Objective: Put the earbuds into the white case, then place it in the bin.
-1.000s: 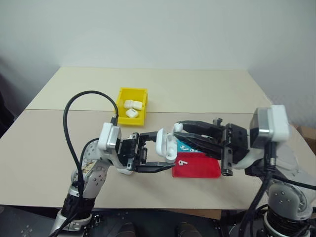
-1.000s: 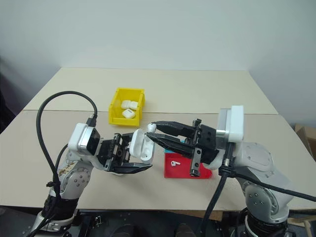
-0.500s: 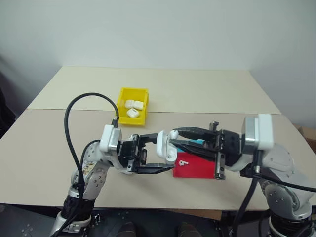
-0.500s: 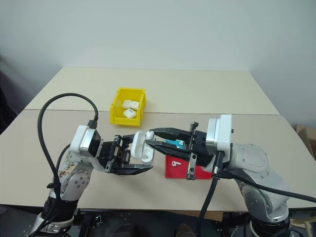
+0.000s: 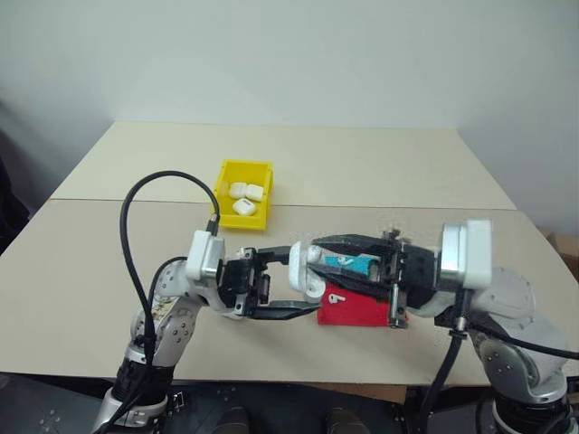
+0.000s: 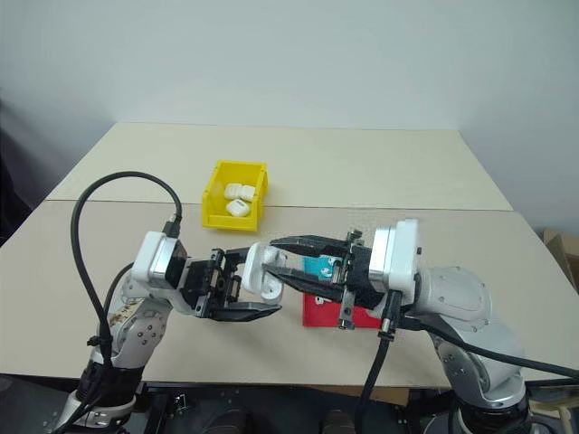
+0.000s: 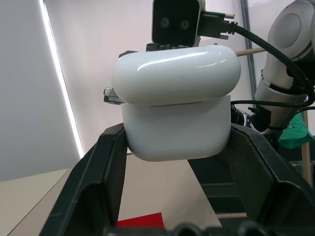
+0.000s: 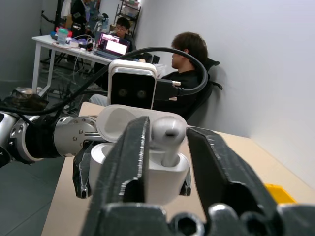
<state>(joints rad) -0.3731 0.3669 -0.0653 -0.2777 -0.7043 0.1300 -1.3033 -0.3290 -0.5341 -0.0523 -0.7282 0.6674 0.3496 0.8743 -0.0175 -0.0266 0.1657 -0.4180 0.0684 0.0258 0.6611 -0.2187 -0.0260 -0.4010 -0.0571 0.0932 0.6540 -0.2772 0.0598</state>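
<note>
My left gripper (image 5: 303, 277) is shut on the white case (image 5: 303, 268), held up above the table with its lid flipped open. In the left wrist view the case (image 7: 176, 105) sits between both fingers. One earbud (image 8: 167, 130) stands in the case's opening (image 8: 147, 179). My right gripper (image 8: 167, 129) is open, with a finger on each side of that earbud and barely clear of it. In the head views this gripper (image 5: 315, 258) reaches in from the right. Another earbud (image 5: 335, 297) lies on the red tray (image 5: 366, 312). The yellow bin (image 5: 223, 194) stands farther back on the left.
Three white cases (image 5: 244, 197) lie in the bin. A teal tray (image 5: 348, 264) shows between my right fingers, behind the red tray. A black cable (image 5: 136, 262) loops over my left arm. Seated people (image 8: 189, 54) at desks appear in the right wrist view.
My right gripper has rolled and come down onto the case's opening, and its fingers have spread apart around the earbud. The left gripper has kept still with the case.
</note>
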